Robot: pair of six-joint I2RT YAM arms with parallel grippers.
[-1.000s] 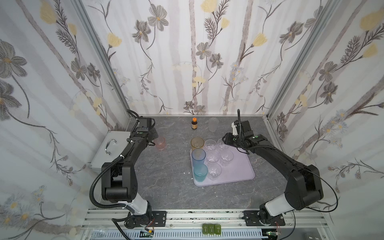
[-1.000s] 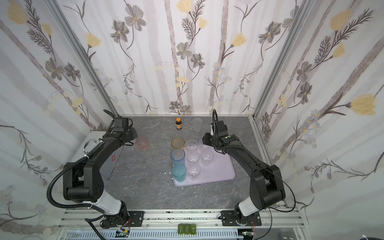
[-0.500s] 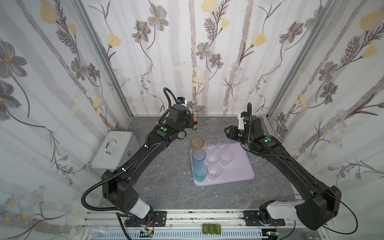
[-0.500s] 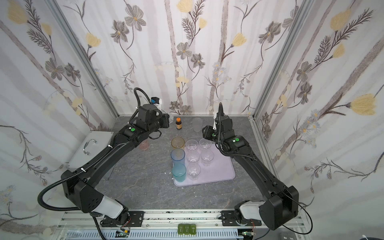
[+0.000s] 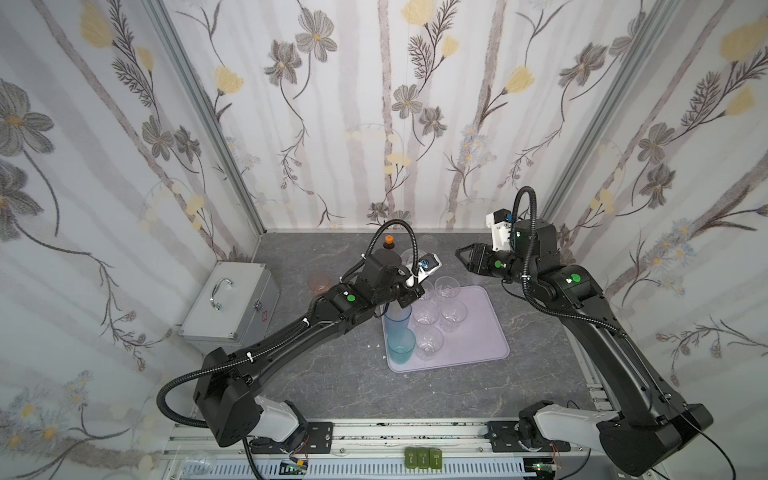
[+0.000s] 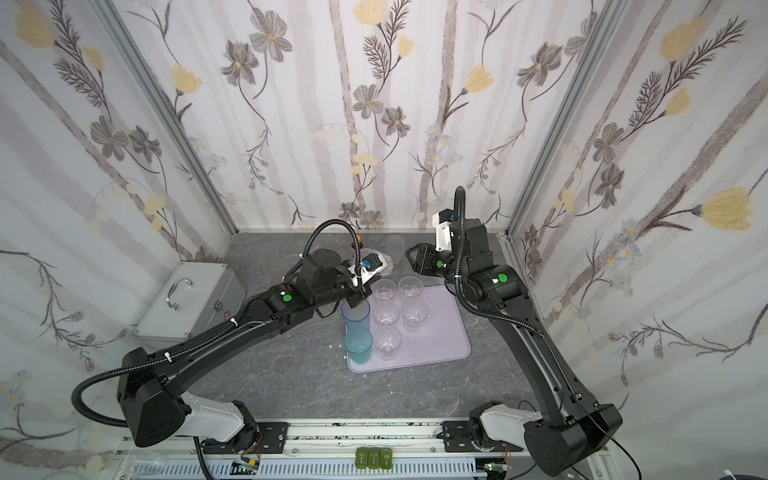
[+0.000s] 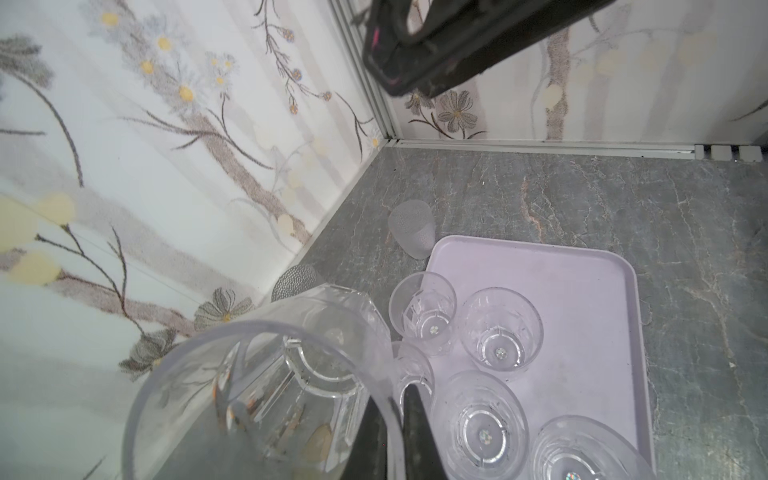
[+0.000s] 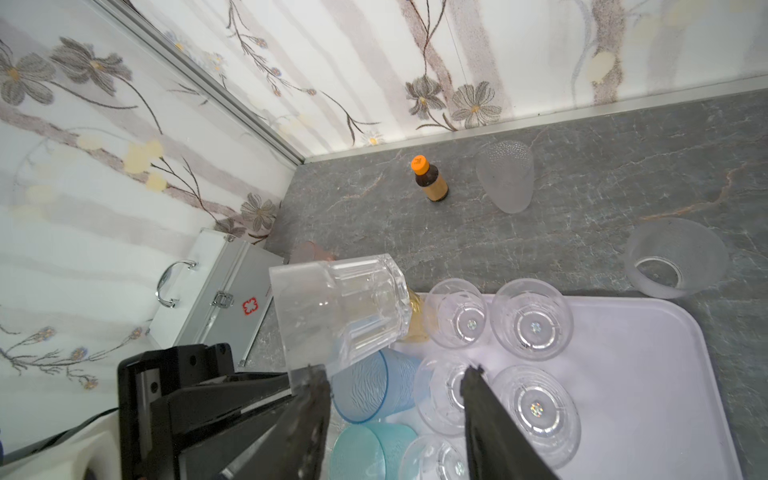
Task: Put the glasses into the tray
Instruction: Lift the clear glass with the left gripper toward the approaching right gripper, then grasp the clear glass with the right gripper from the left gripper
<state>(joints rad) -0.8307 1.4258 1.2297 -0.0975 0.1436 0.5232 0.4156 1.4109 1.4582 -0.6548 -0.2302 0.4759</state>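
Observation:
My left gripper [image 7: 395,424] is shut on the rim of a clear faceted glass [image 7: 266,382], which hangs tilted above the back left corner of the lilac tray [image 5: 486,332]; the right wrist view shows this glass [image 8: 340,307] lying sideways in the air. In the tray stand a tall blue glass [image 5: 397,318], a teal glass [image 5: 401,347] and several clear ones [image 5: 453,316]. An amber glass [image 8: 417,320] is mostly hidden behind the held one. A pink glass [image 5: 319,282] stands on the table at the left. My right gripper [image 5: 461,253] hovers open and empty behind the tray.
A silver case [image 5: 230,303] lies by the left wall. A brown bottle with an orange cap [image 8: 430,178] stands near the back wall. Two frosted glasses [image 8: 505,178] [image 8: 675,262] are on the table behind the tray [image 8: 665,353]. Walls close in on three sides.
My left arm swung from the pink glass to the back of the table and now holds a clear glass by the tray. The right gripper drew back from the tray and opened wider.

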